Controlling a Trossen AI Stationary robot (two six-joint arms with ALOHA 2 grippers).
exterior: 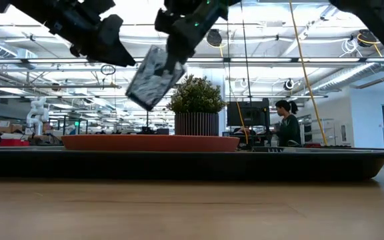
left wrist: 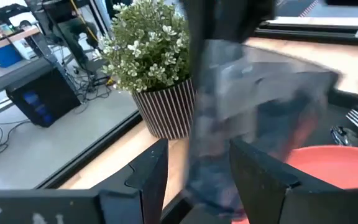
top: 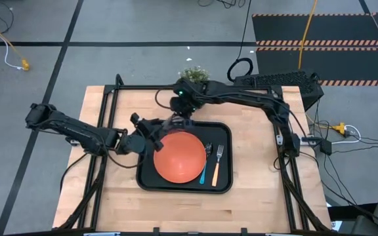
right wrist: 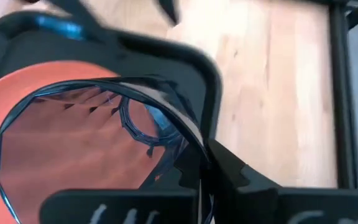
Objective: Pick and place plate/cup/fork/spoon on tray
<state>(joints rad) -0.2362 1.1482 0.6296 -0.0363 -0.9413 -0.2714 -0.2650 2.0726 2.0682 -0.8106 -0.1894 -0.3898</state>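
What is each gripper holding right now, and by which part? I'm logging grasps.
The right gripper holds the cup tilted in the air above the plate, pinched by its rim. The left gripper, open beside it, holds nothing.

in the overhead view my tray (top: 146, 180) sits at the centre of the table (top: 254, 203). the plate (top: 179, 157) lies in the tray's left and middle part. the spoon (top: 205, 166) lies just right of the plate, and the fork (top: 218, 162) right of the spoon, both in the tray. the cup (top: 174, 122) hangs tilted above the tray's upper left edge, between my right claw (top: 181, 109) above it and my left claw (top: 151, 133) to its lower left. the plant (top: 193, 73) stands at the table's top edge.
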